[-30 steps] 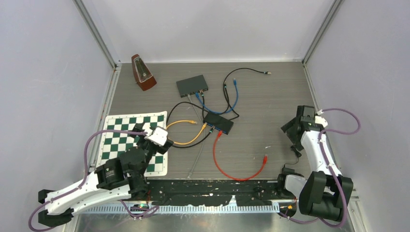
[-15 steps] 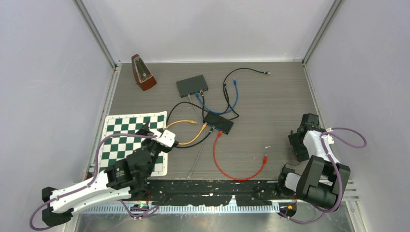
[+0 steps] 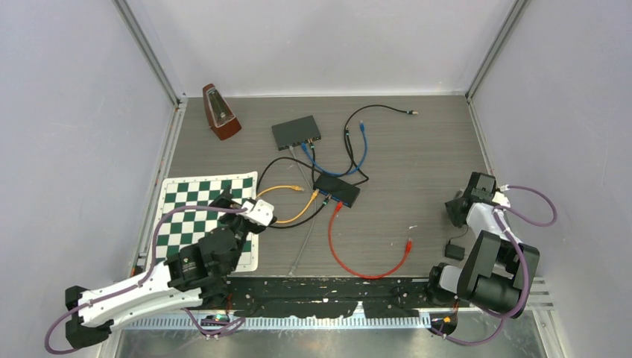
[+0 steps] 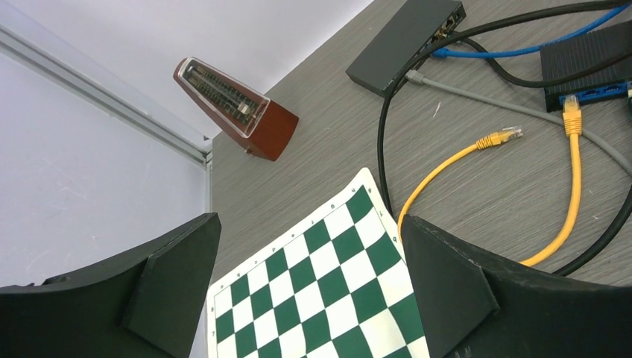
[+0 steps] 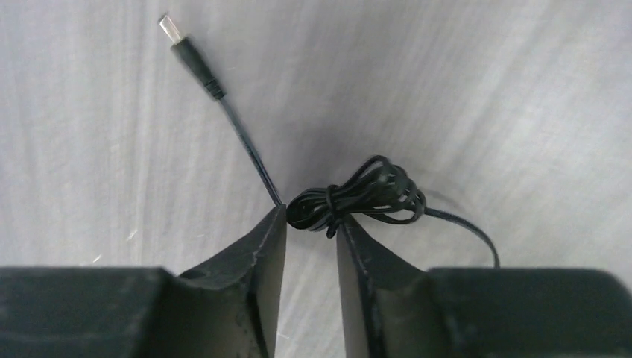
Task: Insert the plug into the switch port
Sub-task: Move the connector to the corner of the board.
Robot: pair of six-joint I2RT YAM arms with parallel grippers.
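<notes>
A black lead ends in a metal-tipped plug (image 5: 181,39) lying on the table; its slack is tied in a small coil (image 5: 365,198). My right gripper (image 5: 311,216) has its jaws drawn close, the fingertips pinching the near end of that coil. It stands at the table's right side (image 3: 460,206), far from the black switch (image 3: 337,189) with the blue port face at mid-table. My left gripper (image 4: 309,224) is wide open with nothing in it, hovering over the chessboard mat (image 4: 335,276). It looks toward the switch (image 4: 589,60).
A second black box (image 3: 296,132) lies behind the switch, and a wooden metronome (image 3: 220,112) stands at the back left. Yellow (image 3: 292,207), red (image 3: 365,262), blue (image 3: 352,160) and black cables sprawl round the switch. A small black adapter block (image 3: 454,250) lies by the right arm's base.
The right arm swung down and back toward its base, and its jaws narrowed onto the coiled lead. The left arm edged forward and right over the mat, still open.
</notes>
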